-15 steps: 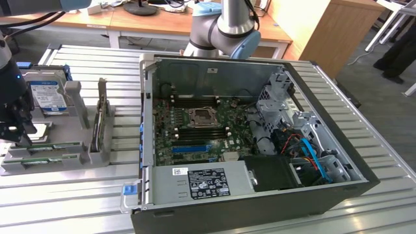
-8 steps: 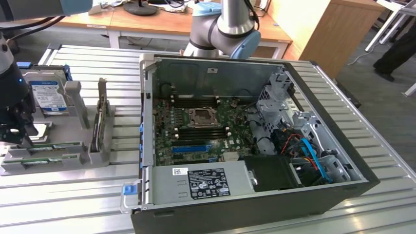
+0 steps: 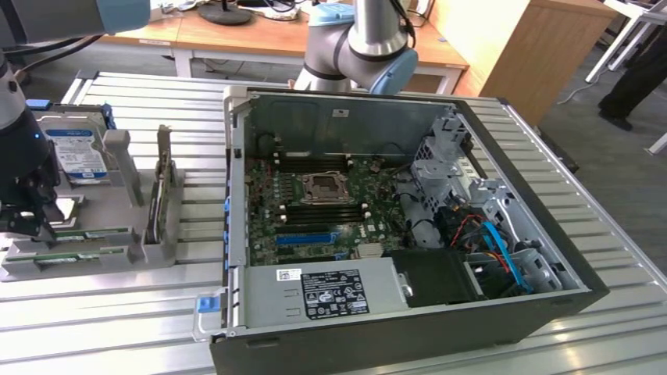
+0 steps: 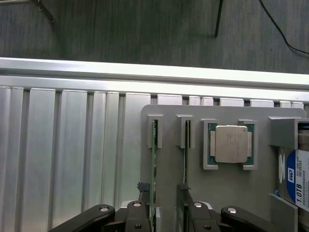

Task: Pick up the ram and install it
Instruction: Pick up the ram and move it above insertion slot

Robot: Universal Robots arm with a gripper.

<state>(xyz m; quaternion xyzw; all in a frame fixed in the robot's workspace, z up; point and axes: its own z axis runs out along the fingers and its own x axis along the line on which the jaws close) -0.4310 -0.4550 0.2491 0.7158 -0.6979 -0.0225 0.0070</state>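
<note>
1. You are working over a ribbed aluminium table [image 3: 136, 320]. Wooden desks [image 3: 261, 43] stand behind it, and a person's dark trouser legs [image 3: 633, 78] show at the exterior view's far right.
2. On the table sits an open computer case [image 3: 568, 242], its green motherboard [image 3: 312, 211] facing up.
3. Toward the exterior view's left of the case you have a grey holder [image 4: 169, 125] carrying the spare parts.
4. The ram [image 4: 154, 159] stands on edge in a slot of that holder. A second stick [image 4: 186, 154] stands in the next slot, just beside it and parallel.
5. Beyond the sticks on the holder lies the square silver processor chip [image 4: 231, 143] in its own recess. The hard drive [image 4: 295, 180], with its blue-and-white label, stands past that.
6. Your gripper [image 4: 166, 215] hangs low over the holder with its jaws spread wide. One finger is near each stick, and bare grey holder shows between them.
7. It pinches nothing that you can see. Whether a finger touches either stick you cannot tell.
8. The ram is in the holder, well apart from the case.
</note>
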